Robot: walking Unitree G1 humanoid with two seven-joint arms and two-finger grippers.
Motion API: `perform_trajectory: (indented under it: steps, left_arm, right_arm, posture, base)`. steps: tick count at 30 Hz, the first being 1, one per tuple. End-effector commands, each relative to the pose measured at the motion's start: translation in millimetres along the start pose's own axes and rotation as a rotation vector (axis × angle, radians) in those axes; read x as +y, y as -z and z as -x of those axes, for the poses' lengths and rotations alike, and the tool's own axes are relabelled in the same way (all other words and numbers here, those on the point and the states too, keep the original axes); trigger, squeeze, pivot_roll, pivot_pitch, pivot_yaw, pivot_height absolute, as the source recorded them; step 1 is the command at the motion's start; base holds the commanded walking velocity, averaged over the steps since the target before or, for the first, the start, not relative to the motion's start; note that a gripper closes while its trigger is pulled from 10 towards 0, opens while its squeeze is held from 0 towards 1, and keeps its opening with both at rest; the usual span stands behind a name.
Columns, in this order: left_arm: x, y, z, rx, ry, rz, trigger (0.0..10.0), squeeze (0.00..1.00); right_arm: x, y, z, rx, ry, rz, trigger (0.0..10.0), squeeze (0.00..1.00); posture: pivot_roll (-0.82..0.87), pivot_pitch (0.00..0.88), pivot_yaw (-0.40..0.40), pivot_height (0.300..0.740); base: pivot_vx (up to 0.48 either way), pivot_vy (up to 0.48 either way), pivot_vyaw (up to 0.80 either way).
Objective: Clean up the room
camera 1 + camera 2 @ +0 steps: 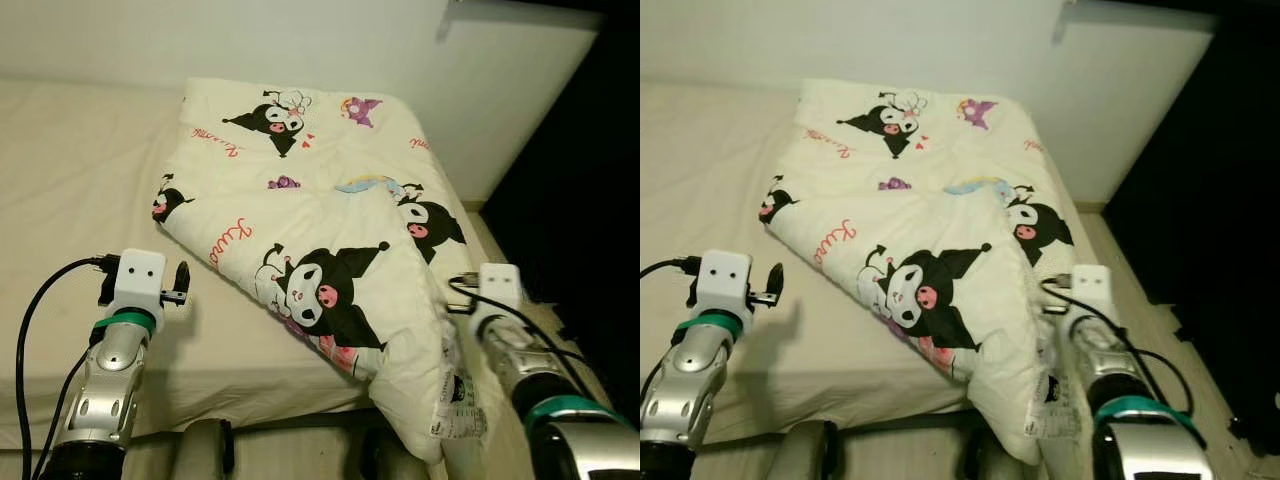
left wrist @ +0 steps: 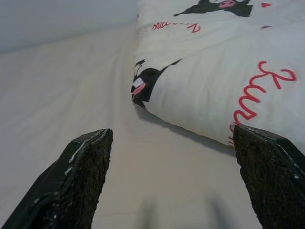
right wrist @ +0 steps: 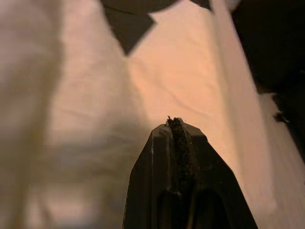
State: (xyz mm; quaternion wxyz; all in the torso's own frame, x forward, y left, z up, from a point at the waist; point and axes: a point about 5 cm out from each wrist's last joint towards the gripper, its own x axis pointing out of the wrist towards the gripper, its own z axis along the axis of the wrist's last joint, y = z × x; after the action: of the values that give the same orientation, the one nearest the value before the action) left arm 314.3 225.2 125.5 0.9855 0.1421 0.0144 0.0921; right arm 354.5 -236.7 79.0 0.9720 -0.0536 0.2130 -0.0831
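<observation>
Left gripper is hovering with fingers spread wide and empty over the bare bed, just left of the quilt. Right gripper is pressing its fingers together with nothing visibly between them, beside the quilt's near right corner, which is hanging over the bed's edge with its label showing.

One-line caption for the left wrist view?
Open left hand hovering over the bare mattress beside the folded cartoon-print quilt.

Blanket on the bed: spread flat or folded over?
Folded over. The cartoon-print blanket has its near corner doubled back on itself, a thick folded edge crosses the mattress, and one end hangs off the bed's front edge.
</observation>
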Motion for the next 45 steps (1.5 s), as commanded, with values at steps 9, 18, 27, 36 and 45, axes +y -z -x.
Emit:
perform_trajectory:
  steps: [9, 18, 27, 36, 45]
  left_arm:
    - [1.5, -4, -6.6, -0.004, -0.008, 0.001, 10.0, 0.00]
    - [10.0, -10, -10.5, -0.030, -0.032, 0.020, 10.0, 0.00]
    - [19.8, -19, -11.0, -0.072, -0.049, 0.030, 10.0, 0.00]
    - [17.9, -13, -2.0, -0.074, -0.041, 0.020, 10.0, 0.00]
    - [31.4, -15, -0.6, -0.092, -0.082, -0.004, 10.0, 0.00]
  right_arm:
    - [102.4, -11, 12.7, -0.067, -0.617, -0.059, 10.0, 0.00]
    - [132.9, -23, 59.9, -0.164, -1.336, -0.058, 10.0, 0.00]
    - [84.6, -49, 95.1, -0.294, -1.541, -0.168, 10.0, 0.00]
    - [29.5, -51, 38.2, -0.291, -0.947, -0.244, 10.0, 0.00]
    - [-7.4, -26, 13.5, -0.091, -0.475, -0.122, 10.0, 0.00]
  posture:
    - [0.14, 0.019, -0.069, 0.595]
    - [0.15, 0.022, -0.079, 0.595]
    - [0.16, 0.004, -0.067, 0.595]
    - [0.19, 0.000, -0.082, 0.595]
    - [0.21, 0.000, -0.097, 0.595]
  base:
    - [0.000, 0.000, 0.00]
    - [0.000, 0.000, 0.00]
    - [0.000, 0.000, 0.00]
    - [0.000, 0.000, 0.00]
    - [0.000, 0.000, 0.00]
